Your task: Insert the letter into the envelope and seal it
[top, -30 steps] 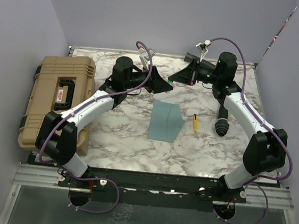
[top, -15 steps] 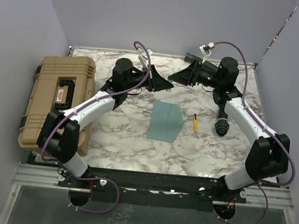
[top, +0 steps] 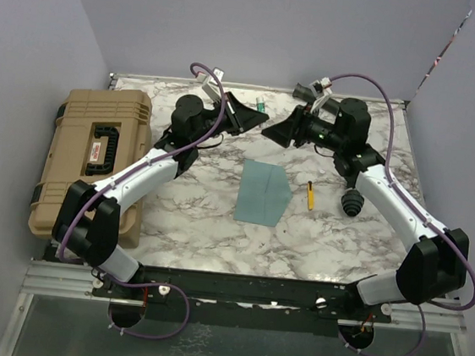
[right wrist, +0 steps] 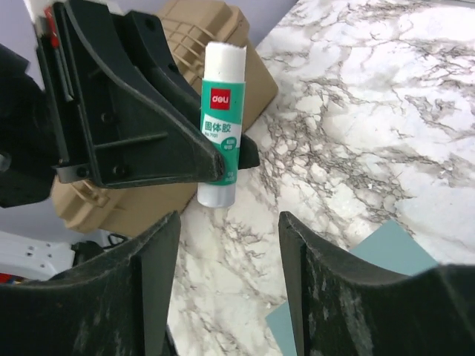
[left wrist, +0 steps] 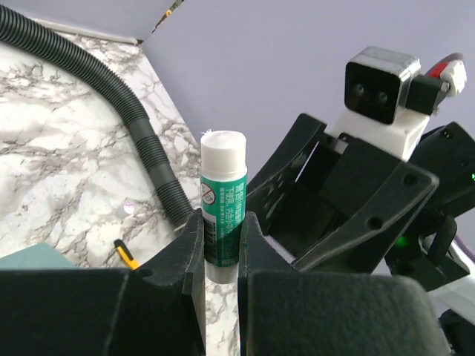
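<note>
The teal envelope (top: 263,192) lies flat on the marble table between the two arms; its corner also shows in the right wrist view (right wrist: 390,252). The letter is out of view. Above the table's back, my left gripper (top: 257,114) (left wrist: 220,222) is shut on a green and white glue stick (left wrist: 223,196) (top: 261,106), which stands upright between the jaws. My right gripper (top: 272,133) (right wrist: 230,222) faces it from a short distance, open, with nothing between its fingers. In the right wrist view the glue stick (right wrist: 221,122) sits just beyond the right fingertips.
A tan hard case (top: 91,158) fills the table's left side. A yellow pen (top: 310,195) and a black cone-shaped piece (top: 352,202) lie right of the envelope. A black ribbed hose (left wrist: 141,126) runs across the marble. Purple walls close in the back and sides.
The two grippers' tips met a second ago and have parted. The left one has lifted toward the back with the glue stick; the right one has let go.
</note>
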`<action>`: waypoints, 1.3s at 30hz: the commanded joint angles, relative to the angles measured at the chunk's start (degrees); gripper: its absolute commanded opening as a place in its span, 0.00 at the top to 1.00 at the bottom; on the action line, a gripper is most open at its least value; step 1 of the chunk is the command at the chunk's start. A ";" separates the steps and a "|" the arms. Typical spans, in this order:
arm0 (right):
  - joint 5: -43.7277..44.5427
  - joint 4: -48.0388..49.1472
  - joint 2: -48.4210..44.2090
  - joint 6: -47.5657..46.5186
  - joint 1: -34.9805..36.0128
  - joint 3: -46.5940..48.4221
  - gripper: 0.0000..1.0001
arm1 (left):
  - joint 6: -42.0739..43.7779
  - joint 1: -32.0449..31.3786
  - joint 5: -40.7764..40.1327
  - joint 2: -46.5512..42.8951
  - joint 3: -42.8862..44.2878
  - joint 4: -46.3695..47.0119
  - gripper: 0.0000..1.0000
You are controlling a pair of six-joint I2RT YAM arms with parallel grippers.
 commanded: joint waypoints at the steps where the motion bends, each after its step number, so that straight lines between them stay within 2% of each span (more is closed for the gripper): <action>1: 7.75 -8.28 1.67 -9.69 4.49 4.93 0.43 | -2.68 0.06 -2.84 -2.62 -0.39 4.12 1.00; 8: 14.62 -8.32 1.94 -10.80 6.49 7.41 0.45 | -2.73 -0.10 -2.43 -3.74 -1.34 4.74 1.00; 15: 15.94 -4.36 1.65 -9.14 6.45 7.20 0.56 | -2.79 -0.09 -1.87 -4.74 -2.35 5.13 1.00; 18: 14.16 -3.31 2.07 -8.28 6.54 7.39 0.56 | -2.99 -0.19 -1.68 -4.98 -2.80 5.11 1.00; 26: 10.79 2.02 1.92 -5.64 6.94 5.76 0.46 | -3.14 -0.19 -1.72 -5.08 -3.39 5.28 1.00; 37: 8.58 7.40 1.82 -3.11 6.94 3.68 0.44 | -3.07 -0.18 -1.56 -5.14 -3.74 5.38 1.00; 39: 9.45 7.89 1.82 -2.50 6.94 3.52 0.47 | -3.15 -0.18 -1.28 -5.07 -3.66 5.37 1.00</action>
